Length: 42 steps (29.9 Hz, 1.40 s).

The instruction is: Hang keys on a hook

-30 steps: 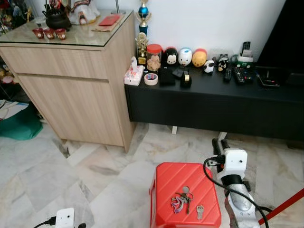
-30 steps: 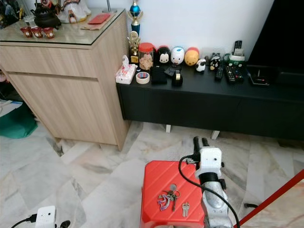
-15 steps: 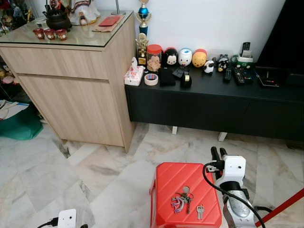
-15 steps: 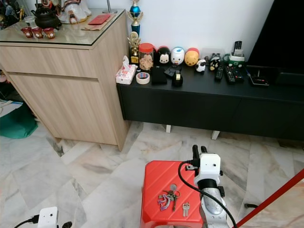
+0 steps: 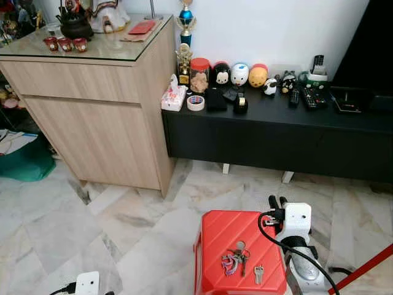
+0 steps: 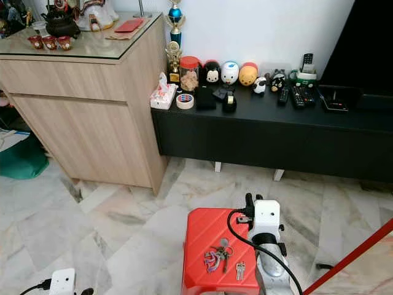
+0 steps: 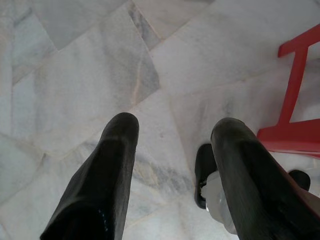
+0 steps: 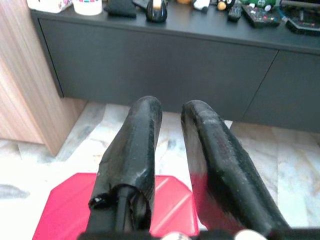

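Far left, a green bag or bin [image 5: 24, 163] sits on the marble floor [image 5: 73, 233] beside a light wood cabinet [image 5: 92, 104] w/ a glass top; on top are a dark teapot [image 5: 75, 23], three small red cups [image 5: 64, 43] and a red packet [image 5: 142, 26]. At the bottom edge the left arm's white wrist block [image 5: 86, 283] pokes in. In the left wrist view the left gripper [image 7: 172, 150] hangs over bare marble, fingers [image 7: 107, 175] well apart, holding nothing — a red stool leg [image 7: 295, 100] off to one side.

Next, right of the cabinet, a low black TV console [image 5: 276, 135] runs along the white wall. On it: trophy [image 5: 183, 61], tissue pack [image 5: 174, 97], tape roll [image 5: 195, 102], red-lid jar [image 5: 199, 74], a row of round toy heads [image 5: 239, 74], remotes [image 5: 314, 95], approx.; the small items at the far end are too small to name.

Centre-bottom, a red plastic stool [image 5: 236, 230] stands on the floor. The keys [image 5: 236, 258] lie on its seat toward the near side — a bunch w/ coloured tags plus a pair of keys just beside it.

Right of the stool's far corner, the right gripper [image 5: 277, 201] hovers above the floor/stool edge, fingers [image 8: 142, 135] pointing at the console, gap narrow, nothing between them. It's apart from the keys. A red bar [image 5: 362, 270] cuts the bottom-right corner.
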{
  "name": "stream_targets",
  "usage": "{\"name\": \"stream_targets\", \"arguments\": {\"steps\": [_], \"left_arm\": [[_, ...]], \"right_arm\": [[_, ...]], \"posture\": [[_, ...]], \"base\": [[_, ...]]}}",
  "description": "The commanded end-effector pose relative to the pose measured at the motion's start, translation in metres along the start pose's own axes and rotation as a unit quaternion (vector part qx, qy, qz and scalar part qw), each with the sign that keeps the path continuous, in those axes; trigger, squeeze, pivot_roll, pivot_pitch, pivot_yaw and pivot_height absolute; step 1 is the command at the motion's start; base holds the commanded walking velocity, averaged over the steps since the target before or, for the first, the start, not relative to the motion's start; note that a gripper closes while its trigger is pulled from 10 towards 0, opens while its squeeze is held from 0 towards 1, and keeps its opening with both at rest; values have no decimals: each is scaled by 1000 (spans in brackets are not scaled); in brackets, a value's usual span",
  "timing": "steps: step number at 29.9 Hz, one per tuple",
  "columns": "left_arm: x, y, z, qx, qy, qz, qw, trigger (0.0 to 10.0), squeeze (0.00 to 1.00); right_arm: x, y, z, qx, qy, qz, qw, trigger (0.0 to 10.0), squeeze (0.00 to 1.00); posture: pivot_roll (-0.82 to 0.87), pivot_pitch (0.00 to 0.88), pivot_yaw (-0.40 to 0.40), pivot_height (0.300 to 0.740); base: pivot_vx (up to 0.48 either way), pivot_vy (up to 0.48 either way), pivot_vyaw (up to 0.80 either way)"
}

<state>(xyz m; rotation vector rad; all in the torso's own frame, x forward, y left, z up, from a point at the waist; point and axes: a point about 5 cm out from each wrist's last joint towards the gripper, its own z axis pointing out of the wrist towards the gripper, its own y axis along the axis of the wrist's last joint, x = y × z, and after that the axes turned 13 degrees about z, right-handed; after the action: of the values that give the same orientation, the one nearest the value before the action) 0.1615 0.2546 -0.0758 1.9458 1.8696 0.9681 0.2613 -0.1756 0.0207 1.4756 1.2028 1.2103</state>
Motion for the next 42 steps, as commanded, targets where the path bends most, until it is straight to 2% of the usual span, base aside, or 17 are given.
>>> {"name": "stream_targets", "arguments": {"steps": [1,8,15,19,21,22,23,24,25,27,30,32,33,34,35,38,42], "left_arm": [[-3,-1,0,4,-3,10,1000,10000,0],[-3,-2,0,6,-3,7,1000,10000,0],[14,-23,-9,17,9,3,1000,10000,0],[24,-12,-7,-18,34,12,999,10000,0],[24,-12,-7,-18,34,12,999,10000,0],[29,0,-5,-39,44,10,998,10000,0],[37,30,0,-96,57,2,994,10000,0],[37,30,0,-96,57,2,994,10000,0],[45,73,3,-185,68,-6,980,10000,0],[47,96,0,-240,69,-3,968,10000,0],[47,106,-2,-270,69,0,960,10000,0],[43,124,-15,-349,64,14,935,10000,0],[43,124,-15,-349,64,14,935,10000,0],[39,130,-22,-377,64,15,924,10000,0],[37,132,-25,-387,63,14,920,10000,0],[28,136,-31,-408,53,18,911,10000,0],[21,138,-35,-418,46,15,907,10000,0]], "right_arm": [[0,4,2,-6,-2,4,1000,10000,0],[1,5,3,-3,-1,3,1000,10000,0],[1,6,3,-4,-1,10,1000,10000,0],[1,7,4,-5,1,9,1000,10000,0],[1,7,4,-5,1,9,1000,10000,0],[1,8,5,-5,1,9,1000,10000,0],[0,8,5,-5,1,9,1000,10000,0],[0,8,5,-5,1,9,1000,10000,0],[-1,9,6,-5,1,9,1000,10000,0],[-2,9,6,-5,1,9,1000,10000,0],[-2,9,6,-5,2,9,1000,10000,0],[-3,9,5,-5,-1,9,1000,10000,0],[-3,9,5,-5,-1,9,1000,10000,0],[-4,9,5,-5,-1,8,1000,10000,0],[-4,9,5,-5,-1,8,1000,10000,0],[-5,8,5,-3,-1,8,1000,10000,0],[-4,8,6,-2,0,7,1000,10000,0]], "posture": [[3,0,-18,711],[5,0,-21,696],[6,0,-22,696],[5,0,-24,696],[5,0,-24,696],[7,0,-25,696],[10,0,-25,696],[10,0,-25,696],[12,0,-26,696],[14,0,-26,696],[14,0,-26,696],[6,0,-25,696],[6,0,-25,696],[9,0,-26,696],[12,0,-27,696],[15,0,-27,696],[17,0,-27,696]], "base": [[0,0,0],[0,0,0],[0,0,0],[0,0,0],[0,0,0],[0,0,0],[0,0,0],[0,0,0],[0,0,0],[0,0,0],[0,0,0],[0,0,0],[0,0,0],[0,0,0],[0,0,0],[0,0,0],[0,0,0]]}}
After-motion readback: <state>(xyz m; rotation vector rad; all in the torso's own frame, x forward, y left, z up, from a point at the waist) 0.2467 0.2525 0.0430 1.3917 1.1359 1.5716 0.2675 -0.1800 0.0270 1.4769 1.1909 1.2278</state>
